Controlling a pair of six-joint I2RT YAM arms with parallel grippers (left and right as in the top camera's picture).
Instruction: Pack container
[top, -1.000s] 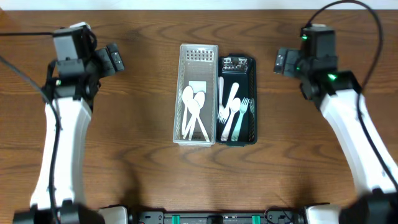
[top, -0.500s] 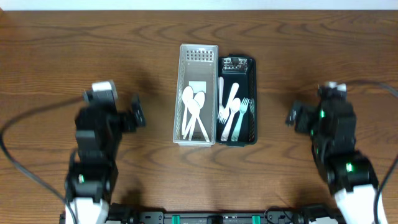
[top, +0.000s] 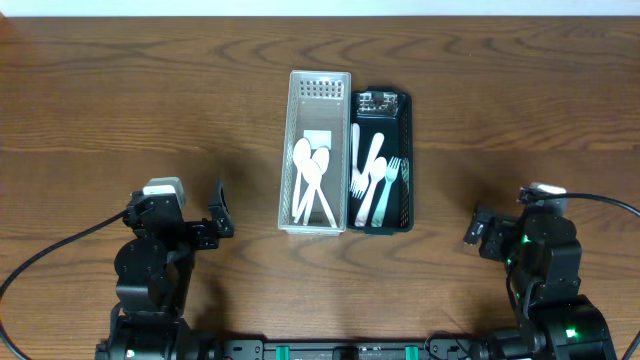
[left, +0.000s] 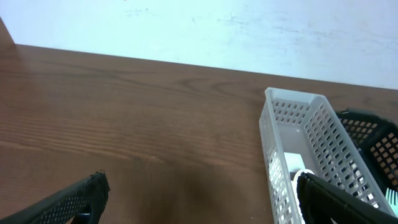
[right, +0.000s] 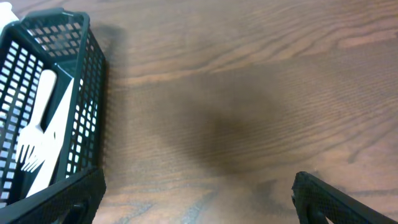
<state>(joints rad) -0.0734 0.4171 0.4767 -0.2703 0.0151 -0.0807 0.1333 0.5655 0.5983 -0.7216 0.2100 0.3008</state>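
A white slotted basket holds white spoons and stands mid-table. A black basket touches its right side and holds white forks and knives. My left gripper is open and empty, high over the middle of the table, left of the white basket, which also shows in the left wrist view. My right gripper is open and empty, front right of the black basket, which also shows in the right wrist view.
Bare brown wood table lies around both baskets. A pale wall rises behind the table's far edge. A black rail runs along the front edge between the arm bases.
Both arms have drawn back from the far side of the table part way toward the front edge, grippers still high. Both grippers stayed empty. The baskets and cutlery have not moved.
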